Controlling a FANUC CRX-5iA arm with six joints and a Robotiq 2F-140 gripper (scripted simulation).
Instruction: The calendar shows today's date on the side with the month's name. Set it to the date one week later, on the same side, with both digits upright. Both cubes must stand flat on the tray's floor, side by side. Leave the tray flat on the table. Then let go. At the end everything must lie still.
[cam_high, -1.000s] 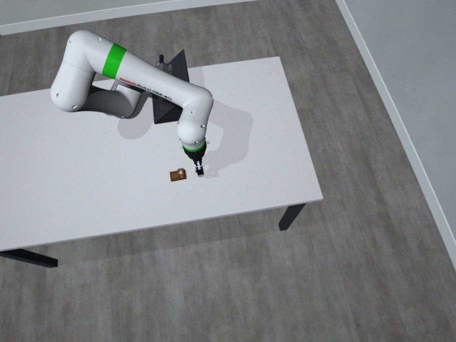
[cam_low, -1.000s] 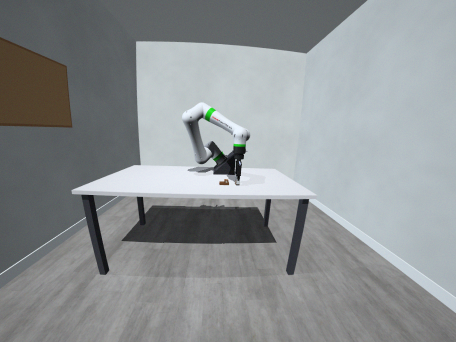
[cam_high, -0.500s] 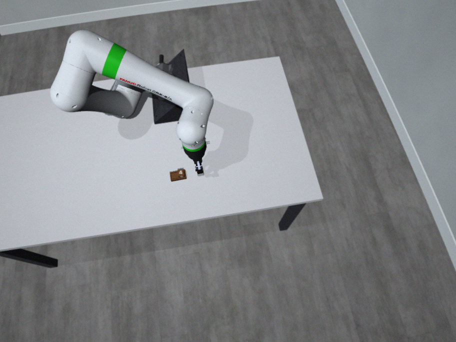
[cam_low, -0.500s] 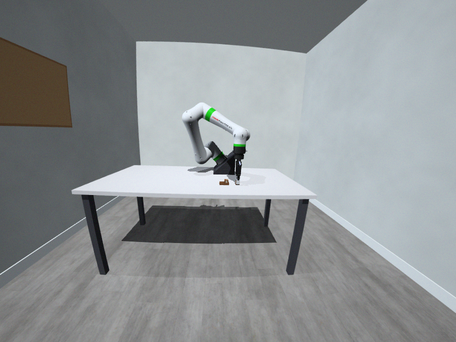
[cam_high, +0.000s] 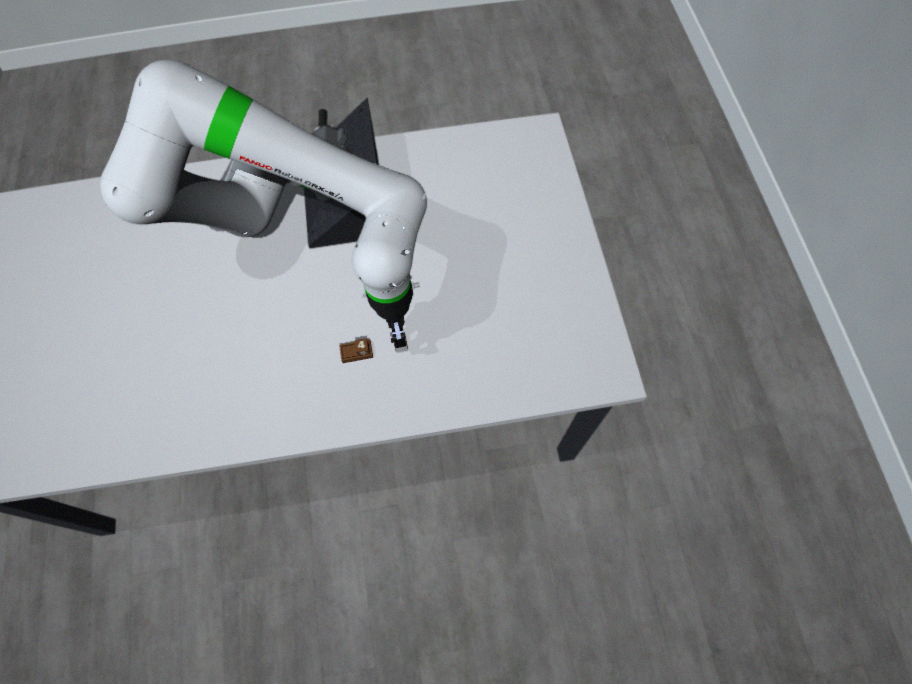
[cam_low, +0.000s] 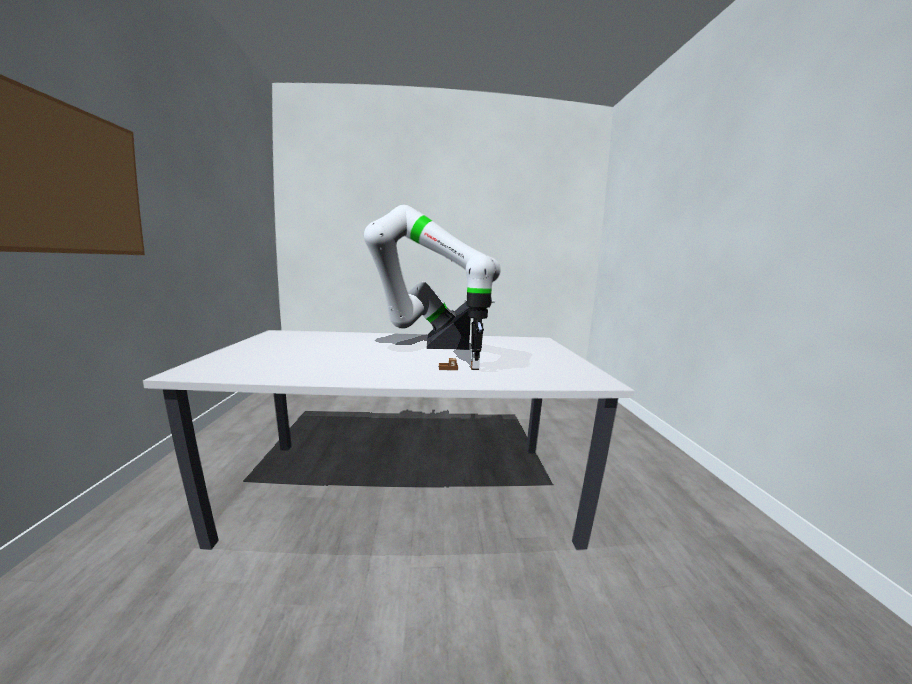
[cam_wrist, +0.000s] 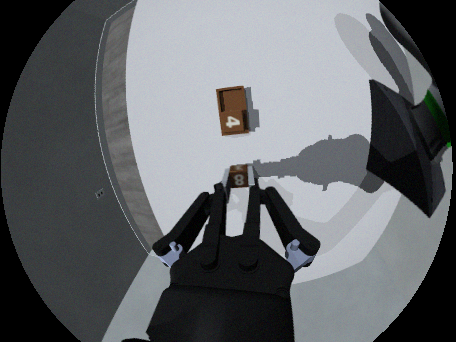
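While tool (cam_wrist: 239, 191) pinches cube (cam_wrist: 239, 178), tray (cam_wrist: 231, 98) lies flat, long axis toward tool.

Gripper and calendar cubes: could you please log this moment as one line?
gripper: shut on cube | off tray, beside it | tray: flat on table | second cube: in tray, 4 on top

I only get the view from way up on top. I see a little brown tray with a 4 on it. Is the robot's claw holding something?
Observer: Yes. In the wrist view the gripper is shut on a small brown cube, beside the tray, not in it.
Operator: Does the cube have a number?
Observer: It shows a white digit on its upper face; it looks like an 8, but it is too small to be sure.
Operator: Is it up in the air?
Observer: From the exterior view the fingertips are right down by the table.
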